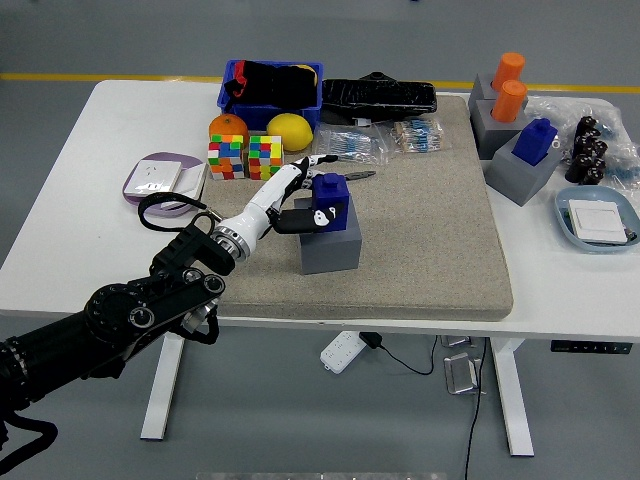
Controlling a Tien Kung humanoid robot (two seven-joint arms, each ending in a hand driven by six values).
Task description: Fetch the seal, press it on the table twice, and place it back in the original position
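Note:
A blue seal (332, 192) stands on top of a grey block (330, 246) near the middle of the beige mat (430, 230). My left hand (306, 192) reaches in from the lower left and is closed around the seal, thumb on its near side and the other fingers over its far side. The seal still rests on the block's top. My right arm is out of view.
Two colour cubes (246, 157), an orange (228, 126) and a lemon (289, 130) lie just behind my hand. A blue bin (270, 86) and a black bag (380, 97) stand at the back. More seals on grey blocks (522, 150) stand at the right.

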